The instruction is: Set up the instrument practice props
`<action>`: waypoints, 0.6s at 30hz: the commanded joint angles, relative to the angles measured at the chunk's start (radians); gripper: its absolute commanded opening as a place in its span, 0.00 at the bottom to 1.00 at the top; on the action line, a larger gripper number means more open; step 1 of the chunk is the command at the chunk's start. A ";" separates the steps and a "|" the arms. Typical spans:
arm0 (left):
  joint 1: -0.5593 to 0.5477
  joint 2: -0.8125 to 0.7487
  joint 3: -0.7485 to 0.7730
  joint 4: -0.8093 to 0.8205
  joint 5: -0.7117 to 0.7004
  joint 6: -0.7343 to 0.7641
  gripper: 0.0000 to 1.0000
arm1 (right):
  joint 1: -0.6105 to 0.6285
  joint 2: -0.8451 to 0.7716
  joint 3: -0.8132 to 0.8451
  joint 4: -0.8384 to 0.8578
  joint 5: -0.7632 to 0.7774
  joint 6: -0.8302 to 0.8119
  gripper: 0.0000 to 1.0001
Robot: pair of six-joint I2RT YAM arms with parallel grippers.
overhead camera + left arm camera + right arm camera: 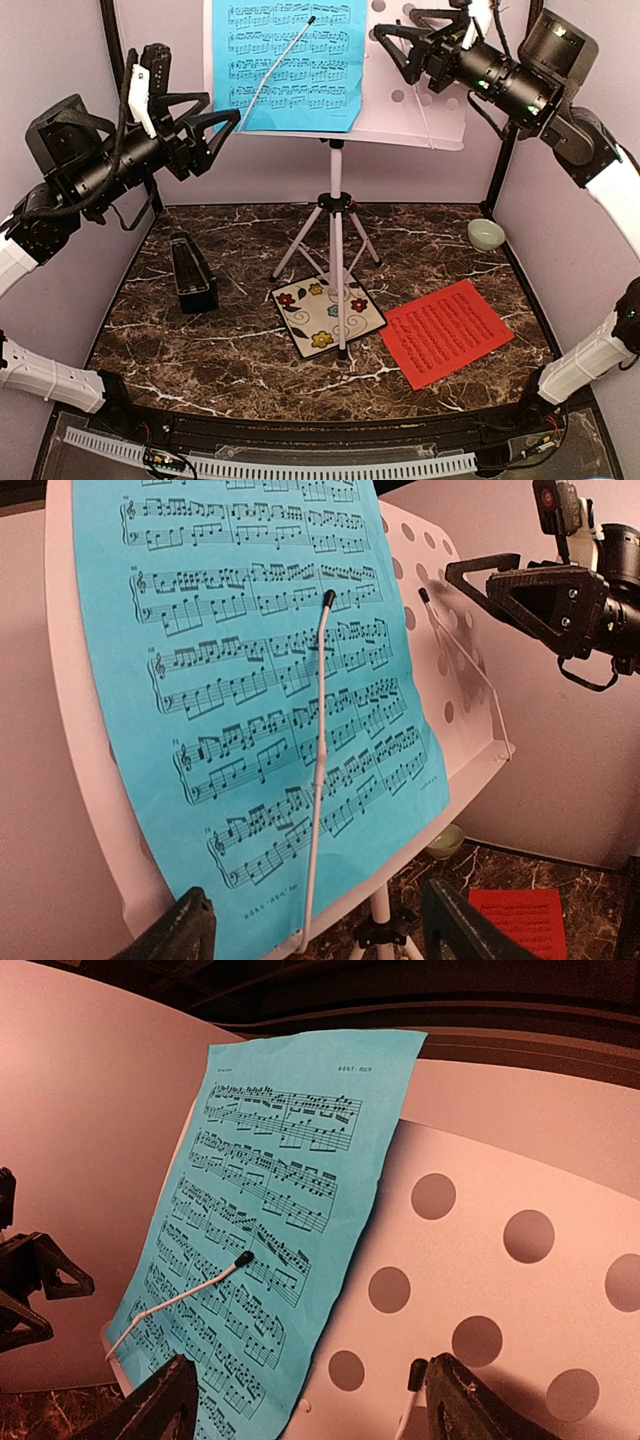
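A white perforated music stand rises on its tripod toward the far edge of the marble desk. A blue music sheet covers the tray's left half under a thin wire arm; the right half is bare. The left pincer hangs wide open just off the tray's left edge, the right pincer wide open before its upper right; neither holds anything. A red music sheet lies flat toward the near right corner. A floral tile sits mid-desk under one tripod leg. The black metronome stands upright near the left edge, open marble around it. A small green bowl occupies the far right corner.
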 commanded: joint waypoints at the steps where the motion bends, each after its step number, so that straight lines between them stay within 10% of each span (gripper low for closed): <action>1: -0.004 -0.049 -0.084 -0.128 0.017 -0.041 0.73 | -0.004 -0.072 -0.073 -0.073 -0.017 0.047 0.81; 18: -0.017 -0.176 -0.657 -0.003 0.296 -0.163 0.70 | 0.168 -0.340 -0.679 -0.169 -0.001 0.188 0.80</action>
